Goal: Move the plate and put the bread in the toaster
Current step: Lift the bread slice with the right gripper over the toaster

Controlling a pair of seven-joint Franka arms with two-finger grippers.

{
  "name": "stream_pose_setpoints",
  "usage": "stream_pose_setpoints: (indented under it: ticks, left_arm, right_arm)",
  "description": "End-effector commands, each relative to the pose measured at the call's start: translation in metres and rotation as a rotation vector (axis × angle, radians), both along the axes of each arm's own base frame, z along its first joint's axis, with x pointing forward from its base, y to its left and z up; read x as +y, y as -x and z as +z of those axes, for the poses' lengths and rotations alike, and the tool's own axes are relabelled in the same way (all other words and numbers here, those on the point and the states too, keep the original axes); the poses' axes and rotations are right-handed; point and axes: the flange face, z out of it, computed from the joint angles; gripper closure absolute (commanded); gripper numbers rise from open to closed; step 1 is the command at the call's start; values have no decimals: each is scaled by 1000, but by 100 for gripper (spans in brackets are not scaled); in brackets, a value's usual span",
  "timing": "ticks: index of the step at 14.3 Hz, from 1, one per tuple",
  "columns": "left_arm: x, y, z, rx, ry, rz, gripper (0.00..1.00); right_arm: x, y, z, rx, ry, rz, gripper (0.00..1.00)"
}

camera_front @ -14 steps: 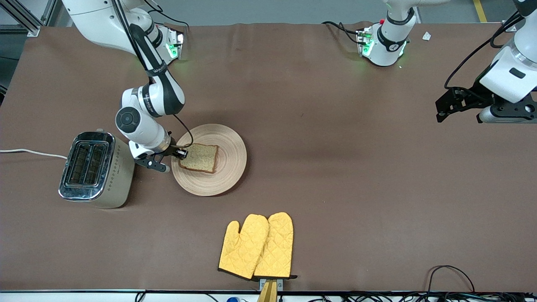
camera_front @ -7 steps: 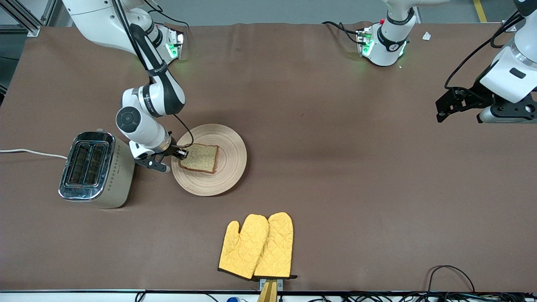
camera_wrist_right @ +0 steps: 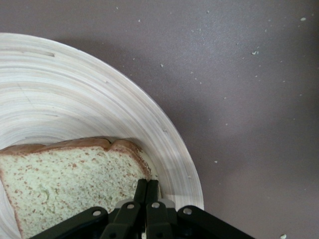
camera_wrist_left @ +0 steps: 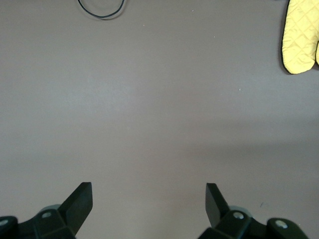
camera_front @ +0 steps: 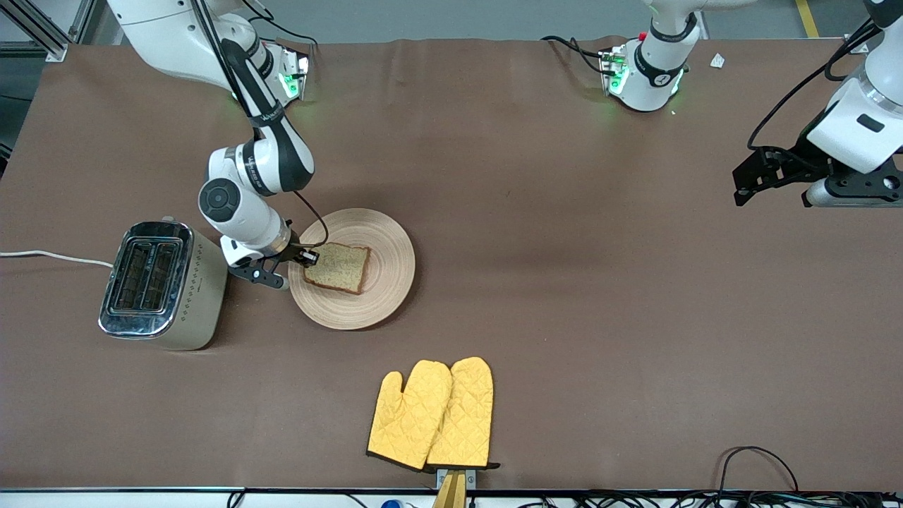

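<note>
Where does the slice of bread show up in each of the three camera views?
Front view: the bread lies on the plate, beside the toaster, with the right gripper shut on its edge.
Left wrist view: not in it; only bare table, oven mitts and a loop of cable.
Right wrist view: the bread sits low in the picture, right at the gripper.
Shared landmark: the plate, in the front and right wrist views.

On the desk (camera_front: pixel 536 176), the bread (camera_front: pixel 338 267) lies on the plate (camera_front: pixel 384 282), the toaster (camera_front: pixel 159 286) beside the plate toward the right arm's end, the oven mitts (camera_front: pixel 432 415) nearer the front camera than the plate.
</note>
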Motion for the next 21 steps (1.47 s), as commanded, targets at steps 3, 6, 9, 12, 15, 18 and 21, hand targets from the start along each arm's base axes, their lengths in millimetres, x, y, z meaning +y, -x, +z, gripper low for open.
stream_pose_setpoints:
  ticks: [3, 6, 9, 12, 15, 18, 21]
  left_arm:
    - [3, 6, 3, 2, 11, -10, 0]
    - [3, 6, 3, 2, 11, -10, 0]
    - [3, 6, 3, 2, 11, -10, 0]
    - [3, 6, 3, 3, 11, -10, 0]
    - [3, 6, 3, 2, 11, -10, 0]
    - [3, 6, 3, 2, 11, -10, 0]
    - [3, 6, 3, 2, 11, -10, 0]
  right_arm:
    - [14, -17, 38, 84, -15, -11, 100]
    - [30, -38, 95, 163, 19, 44, 100]
    - [22, -56, 156, 191, 252, 159, 100]
    - [3, -66, 212, 211, 496, 196, 100]
    - [-18, -70, 235, 215, 702, 190, 100]
    - [-40, -81, 234, 201, 876, 191, 100]
    - [-58, -90, 220, 219, 973, 187, 100]
